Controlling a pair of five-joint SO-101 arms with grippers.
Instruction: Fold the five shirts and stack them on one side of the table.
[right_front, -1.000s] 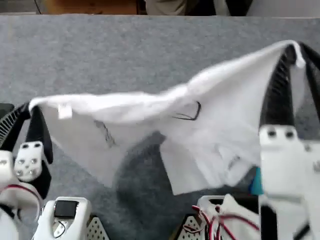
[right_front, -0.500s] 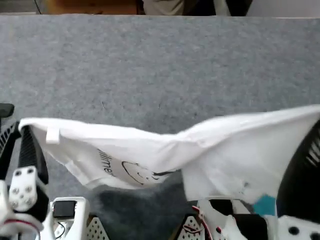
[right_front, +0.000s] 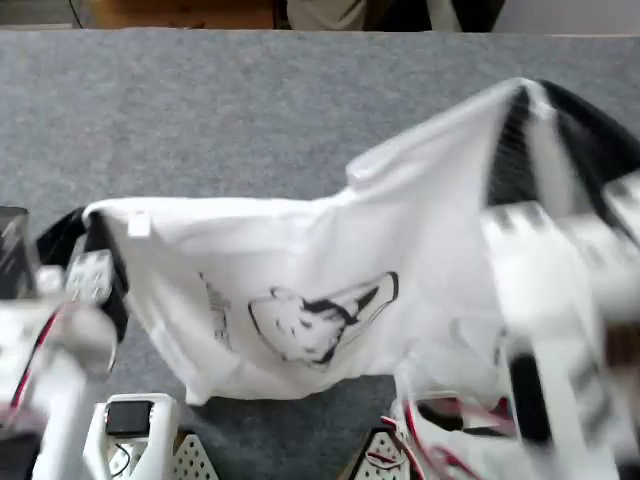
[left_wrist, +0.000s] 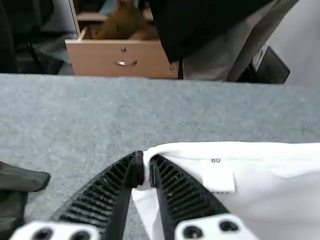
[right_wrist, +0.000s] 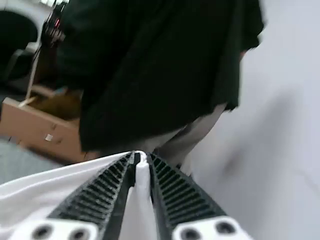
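Observation:
A white shirt (right_front: 300, 270) with a dark drawing on its front hangs stretched in the air between both arms, above the near half of the grey table (right_front: 250, 110). My left gripper (right_front: 88, 222) is shut on one top corner of the white shirt (left_wrist: 240, 175), close to a small label. My right gripper (right_front: 522, 90) is shut on the other corner and holds it higher, toward the far right. In the right wrist view a fold of the white shirt (right_wrist: 75, 190) is pinched in the right gripper (right_wrist: 142, 159).
The arm bases (right_front: 130, 430) stand at the table's near edge under the shirt. A dark object (left_wrist: 20, 180) lies on the felt beside my left gripper. Beyond the far edge are a wooden drawer unit (left_wrist: 120, 55) and a person in dark clothing (right_wrist: 150, 75).
Both grippers have lowered the shirt a little. The left corner sank most, and the printed front now hangs open and flat.

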